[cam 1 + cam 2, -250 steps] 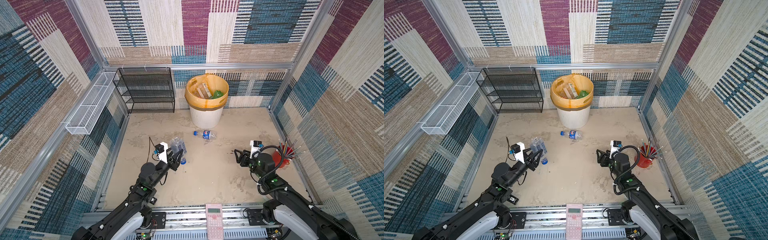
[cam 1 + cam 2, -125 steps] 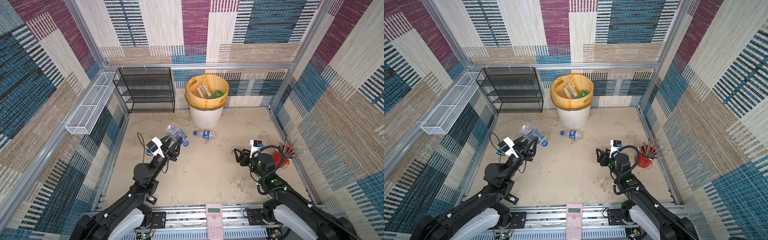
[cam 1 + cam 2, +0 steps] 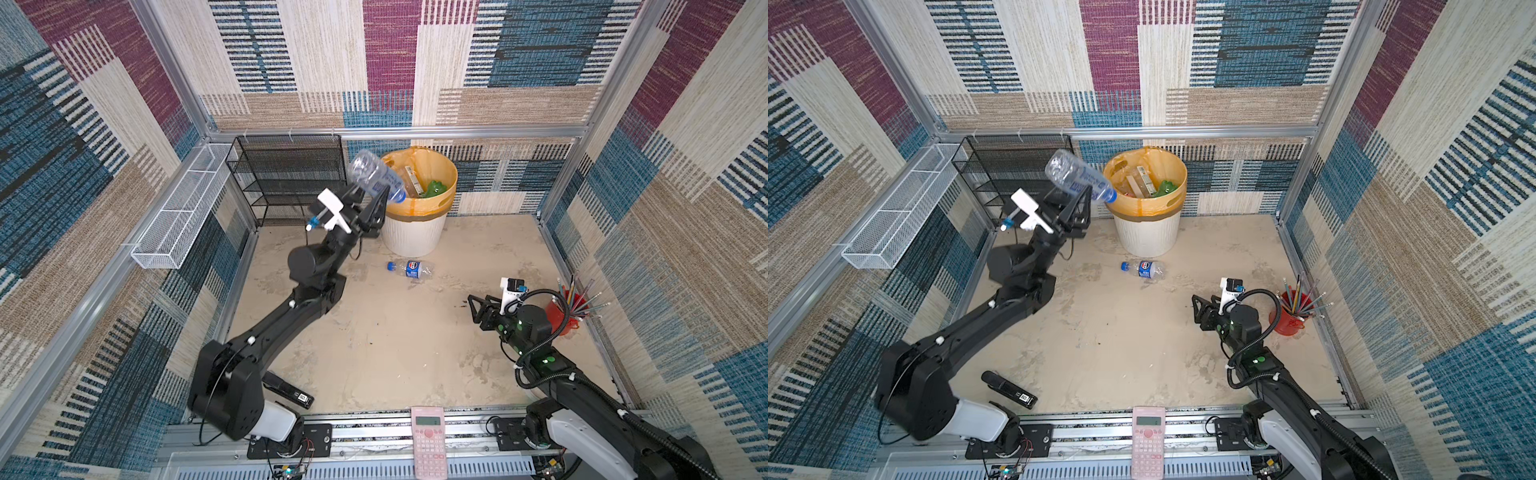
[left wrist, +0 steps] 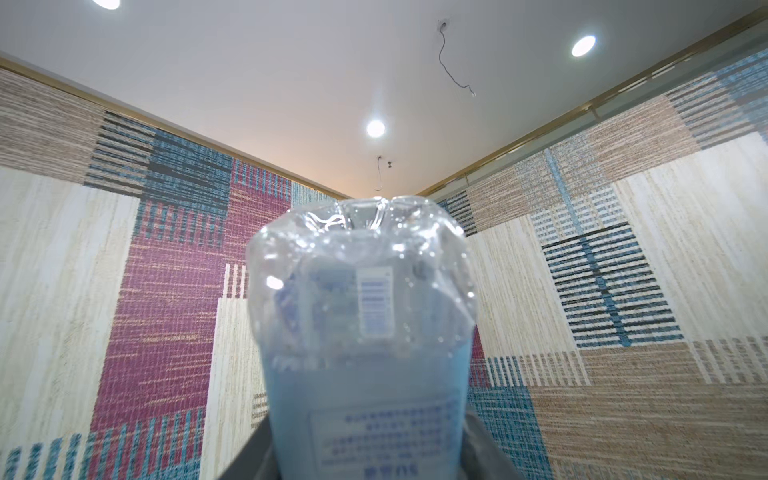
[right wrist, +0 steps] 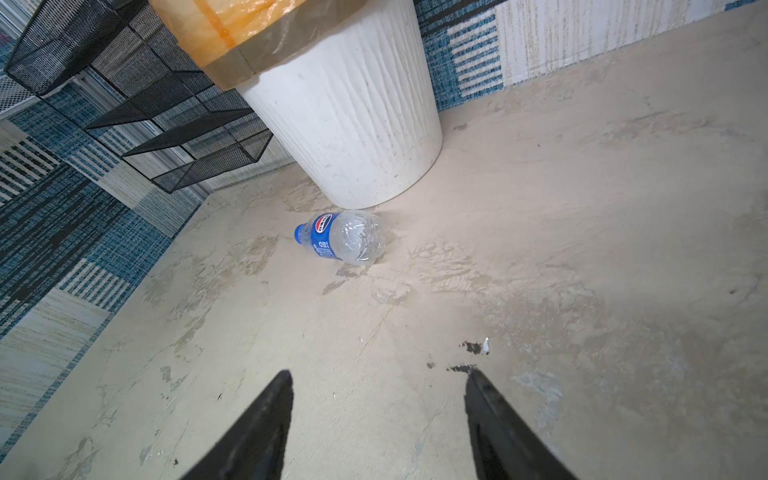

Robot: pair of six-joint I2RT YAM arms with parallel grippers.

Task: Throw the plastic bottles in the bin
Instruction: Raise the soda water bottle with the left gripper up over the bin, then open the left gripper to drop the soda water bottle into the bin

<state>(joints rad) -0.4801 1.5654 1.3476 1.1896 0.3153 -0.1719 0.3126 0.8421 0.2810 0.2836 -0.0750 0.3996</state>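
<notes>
Top views, both: clear bottle (image 3: pixel 376 176) pinched in left hand (image 3: pixel 372 195), up in the air, tilted, blue cap end down at bin (image 3: pixel 411 237) rim, base toward rack (image 3: pixel 291 174). Inside bin: green bottle (image 3: pixel 434 189) plus a few others. Second bottle (image 3: pixel 409 269), blue label, flat on floor (image 3: pixel 395 353) just in front of bin, untouched. Right wrist view: right hand (image 5: pixel 376 376) spread, empty, low over floor, pointed toward second bottle, well apart from it.

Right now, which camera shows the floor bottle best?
The right wrist view: the floor bottle lies close, blue label and cap clear. Both top views show it small, near the bin. The left wrist view misses it.
</notes>
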